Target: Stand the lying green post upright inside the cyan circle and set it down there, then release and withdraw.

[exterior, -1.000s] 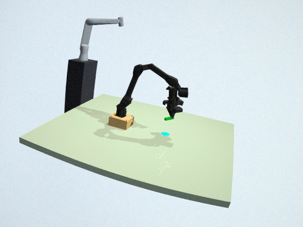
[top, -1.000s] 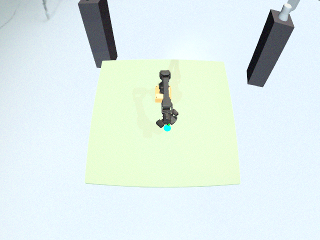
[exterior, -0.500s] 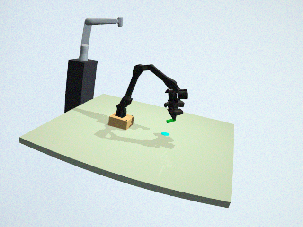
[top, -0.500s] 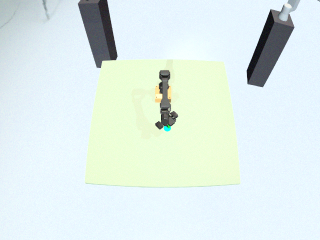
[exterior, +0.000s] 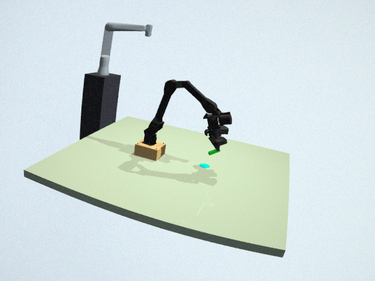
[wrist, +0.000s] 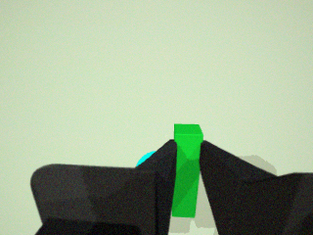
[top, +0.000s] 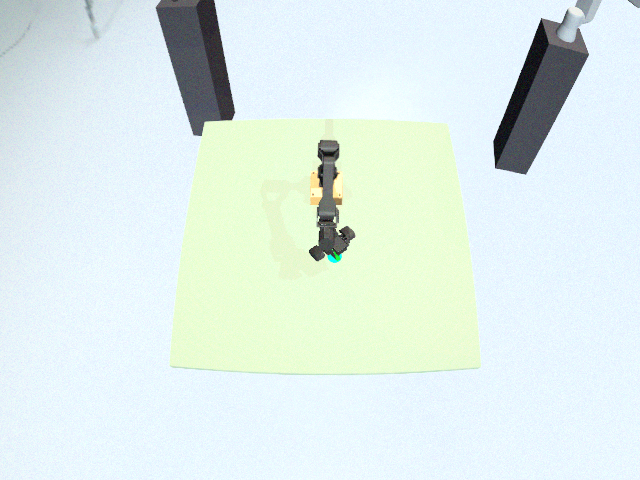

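Note:
The green post [top: 336, 254] [exterior: 212, 151] [wrist: 186, 196] is held in the air, well off the table. In the exterior view it lies nearly level, its free end a little lower, not upright. My gripper [exterior: 218, 149] [wrist: 187, 146] is shut on the post near one end, with a fingertip on each side. The flat cyan circle [top: 333, 260] [exterior: 204, 165] [wrist: 145, 158] lies on the table below the post. In the wrist view the left finger hides most of the circle. In the top view the post and gripper overlap part of it.
The pale green table [top: 258, 320] [exterior: 145, 193] carries my arm's wooden base block [top: 315, 198] [exterior: 146, 150]. Beyond the table edge stand dark pillars, one [top: 537, 103] [exterior: 91, 102] bearing a grey arm [exterior: 125, 27]. My arm's shadow falls across the table.

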